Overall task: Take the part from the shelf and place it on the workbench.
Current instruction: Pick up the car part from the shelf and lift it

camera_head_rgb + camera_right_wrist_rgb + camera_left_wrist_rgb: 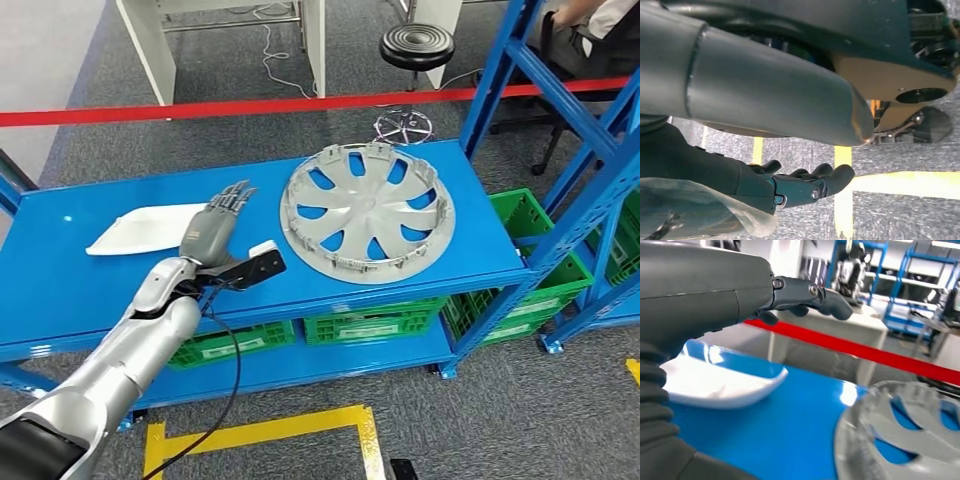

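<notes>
A grey wheel cover lies flat on the blue shelf top, toward its right end. A white curved part lies to its left. My left hand is stretched out above the shelf between the two, fingers straight and apart, holding nothing. In the left wrist view its fingers point past the white part, with the wheel cover beside. My right hand hangs by my side above the floor, fingers loosely curled with nothing in them.
A red barrier tape runs behind the shelf. Green crates sit on the lower level. Blue racking rises at the right, with a black stool and a seated person beyond. Yellow floor tape marks the carpet in front.
</notes>
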